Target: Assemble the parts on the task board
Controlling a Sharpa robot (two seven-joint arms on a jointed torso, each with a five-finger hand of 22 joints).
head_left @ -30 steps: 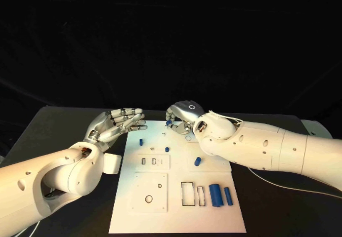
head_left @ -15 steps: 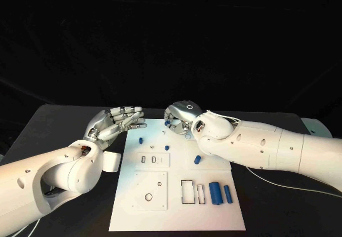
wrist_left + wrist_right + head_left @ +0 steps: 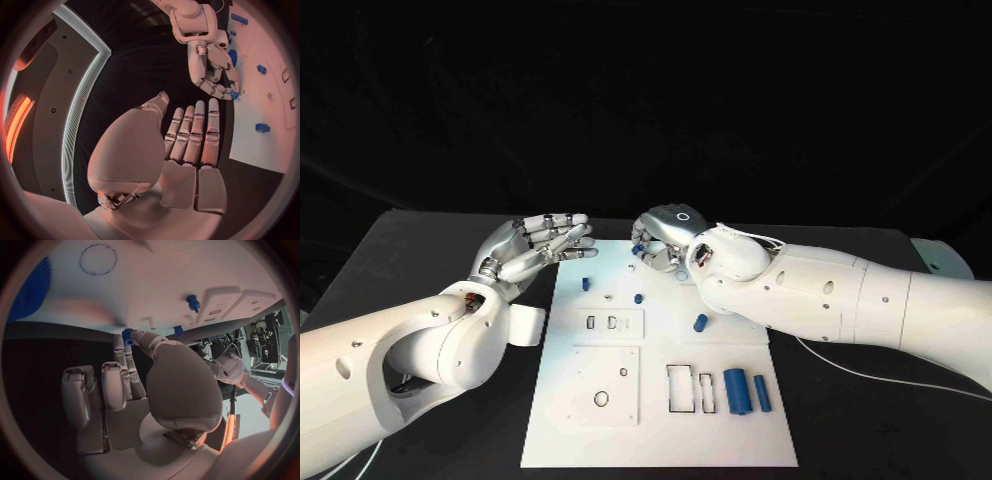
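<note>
A small blue part (image 3: 128, 335) is pinched by the silver right hand (image 3: 669, 235) at the flat white task board (image 3: 661, 445)'s twelve o'clock edge, largely hidden. The silver left hand (image 3: 534, 246) is held open, empty.

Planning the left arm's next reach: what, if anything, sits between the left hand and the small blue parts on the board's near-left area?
Nothing visible does. The left hand hovers open at the task board edge; bare white plate separates it from the small blue parts.

Task board (image 3: 661, 440) central on the worktop (image 3: 430, 250)
Left hand (image 3: 531, 247) beside its far-left corner; right hand (image 3: 668, 235) over its far edge.
</note>
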